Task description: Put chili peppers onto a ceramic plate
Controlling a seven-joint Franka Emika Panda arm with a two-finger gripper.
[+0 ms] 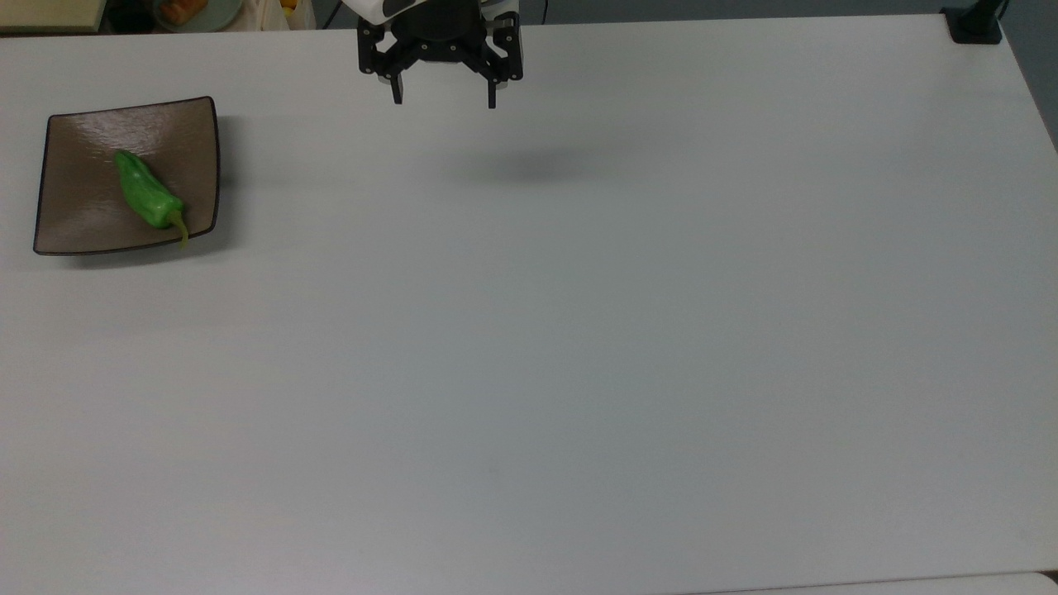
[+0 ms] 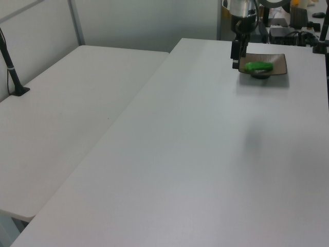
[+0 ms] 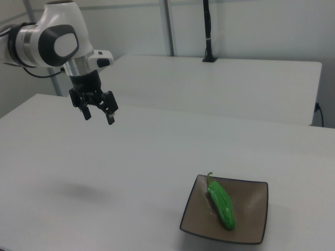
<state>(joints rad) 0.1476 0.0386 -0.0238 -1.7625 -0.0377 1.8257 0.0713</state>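
A bright green chili pepper (image 1: 147, 197) (image 3: 221, 202) (image 2: 258, 66) lies on the square brown ceramic plate (image 1: 83, 216) (image 3: 250, 222) (image 2: 280, 60) at the top view's far left, its stem near the plate's lower right corner. My gripper (image 1: 444, 102) (image 3: 99, 117) hangs open and holds nothing, high above the table near its far edge, well to the top view's right of the plate. In the left view the gripper (image 2: 236, 60) overlaps the plate's left edge.
The long white table (image 1: 579, 330) stretches across the top view. A second white table (image 2: 61, 113) stands alongside, with a black post (image 2: 11, 67) on it. A black clamp (image 1: 975, 25) sits at the top view's upper right corner. Clutter lies beyond the far edge.
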